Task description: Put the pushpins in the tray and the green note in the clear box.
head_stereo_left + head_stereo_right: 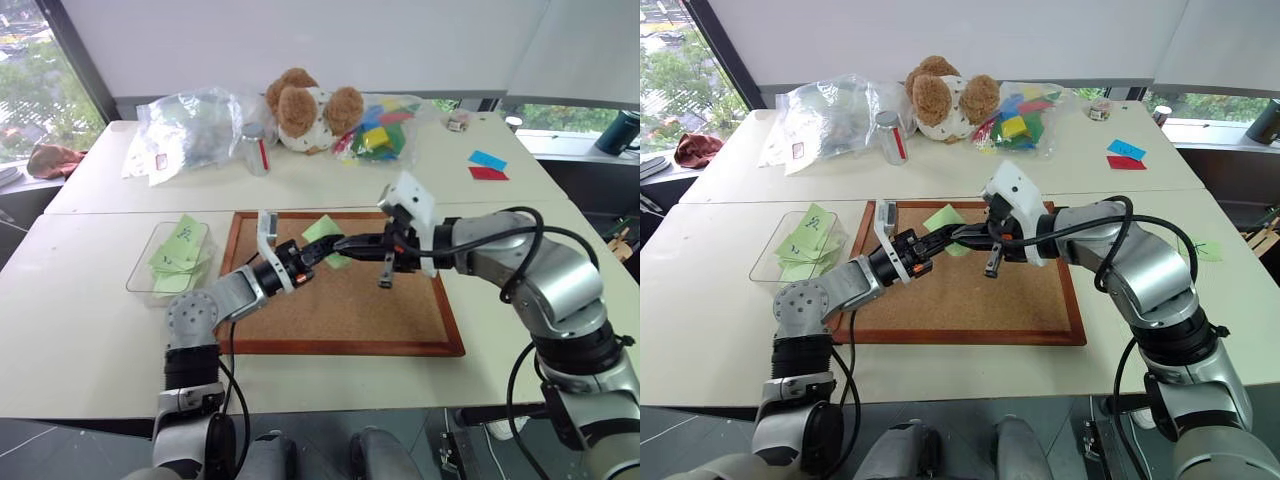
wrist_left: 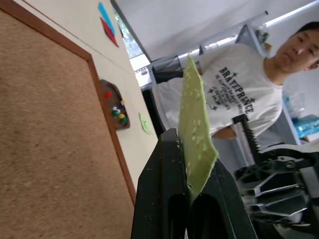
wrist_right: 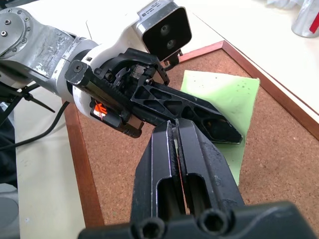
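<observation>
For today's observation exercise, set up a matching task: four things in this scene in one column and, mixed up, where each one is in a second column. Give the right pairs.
Things:
1. green note
2. tray
3. clear box
4. teddy bear

Places or states:
A. on the far table, between plastic bags
B. pinched in the left tool, above the corkboard
C. on the table left of the corkboard, holding other green notes
D. beside the corkboard, with coloured pushpins in it

Pairs: 1-B, 2-D, 3-C, 4-A

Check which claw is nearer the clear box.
Left. The left claw is over the corkboard, on the side toward the clear box; the right claw reaches in from the far side.
</observation>
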Robot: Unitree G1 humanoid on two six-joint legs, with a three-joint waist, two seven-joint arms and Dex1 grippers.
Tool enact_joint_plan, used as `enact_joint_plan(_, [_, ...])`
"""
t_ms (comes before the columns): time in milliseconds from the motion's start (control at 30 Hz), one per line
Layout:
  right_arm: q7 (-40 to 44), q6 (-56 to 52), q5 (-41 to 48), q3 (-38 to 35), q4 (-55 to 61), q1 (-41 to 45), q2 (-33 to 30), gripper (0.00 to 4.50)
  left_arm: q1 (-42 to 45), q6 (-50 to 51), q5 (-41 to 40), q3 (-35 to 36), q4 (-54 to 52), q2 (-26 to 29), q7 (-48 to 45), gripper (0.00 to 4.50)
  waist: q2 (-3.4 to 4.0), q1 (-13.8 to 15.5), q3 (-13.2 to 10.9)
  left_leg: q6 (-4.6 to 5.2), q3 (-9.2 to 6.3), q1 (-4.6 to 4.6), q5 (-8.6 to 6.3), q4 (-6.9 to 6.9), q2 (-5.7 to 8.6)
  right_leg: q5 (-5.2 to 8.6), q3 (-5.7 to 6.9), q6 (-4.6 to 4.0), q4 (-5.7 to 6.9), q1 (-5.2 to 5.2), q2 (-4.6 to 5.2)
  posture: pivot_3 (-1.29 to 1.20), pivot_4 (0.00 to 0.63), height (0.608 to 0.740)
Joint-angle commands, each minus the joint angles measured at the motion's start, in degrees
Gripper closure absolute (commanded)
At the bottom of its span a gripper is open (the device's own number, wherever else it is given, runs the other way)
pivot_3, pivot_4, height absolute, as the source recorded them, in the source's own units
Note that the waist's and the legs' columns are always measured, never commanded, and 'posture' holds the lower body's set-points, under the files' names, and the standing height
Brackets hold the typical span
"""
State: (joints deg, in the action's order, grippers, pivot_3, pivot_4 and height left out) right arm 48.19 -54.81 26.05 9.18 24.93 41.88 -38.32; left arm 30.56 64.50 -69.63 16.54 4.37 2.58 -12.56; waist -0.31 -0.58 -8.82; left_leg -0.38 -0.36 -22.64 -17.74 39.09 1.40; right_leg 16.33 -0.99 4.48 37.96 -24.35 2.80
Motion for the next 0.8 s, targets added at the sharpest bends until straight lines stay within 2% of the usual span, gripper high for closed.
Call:
enact_joint_plan(33, [-0.8, -0.2, 1.3, -3.1, 2.8, 2.4, -0.9, 4.5, -0.4, -0.9, 0.5, -0.5, -0.4, 0.5, -1.6, 4.49, 0.0, 0.0, 0.0, 0.0, 0.0, 0.0, 0.0, 0.0, 0.0, 0.0, 0.0, 0.0, 0.0, 0.0, 0.0, 0.0, 0.15, 0.74])
enact_joint_plan(300, [-2.0, 1.1, 0.4, -5.6, -0.8, 2.4, -3.1, 4.5, -0.2, -2.3, 0.6, 0.3, -0.6, 0.3, -1.5, 4.49, 0.0, 0.1, 0.0, 0.01, 0.0, 0.0, 0.0, 0.0, 0.0, 0.0, 0.0, 0.0, 0.0, 0.0, 0.0, 0.0, 0.15, 0.74])
enact_joint_plan(567, [-4.6, 11.5, -8.7, -8.1, -26.1, 2.6, -8.0, 4.5, 0.0, -3.0, -0.7, 1.7, -1.9, 0.4, 0.1, 4.49, -0.03, 0.1, 0.0, 0.01, 0.01, 0.0, -0.01, -0.02, 0.01, 0.0, 0.0, 0.0, -0.02, 0.03, 0.01, 0.0, 0.15, 0.74])
enact_joint_plan(700, [-6.3, 17.3, -12.8, -8.1, -45.3, 6.0, -7.2, 4.5, -0.4, -3.3, -1.3, 1.8, -3.1, 0.4, 0.8, 4.49, -0.03, 0.0, 0.0, 0.0, 0.03, 0.0, 0.0, -0.02, 0.02, 0.0, -0.01, 0.0, -0.03, 0.02, 0.0, 0.0, 0.15, 0.74])
enact_joint_plan(800, [-5.9, 20.1, -14.2, -7.9, -54.2, 8.5, -6.1, 4.5, -0.8, -3.5, -1.5, 1.7, -3.7, 0.4, 1.1, 4.49, -0.04, -0.1, 0.0, 0.0, 0.06, 0.0, 0.01, -0.02, 0.02, 0.0, -0.03, 0.0, -0.03, 0.02, 0.0, 0.0, 0.15, 0.74])
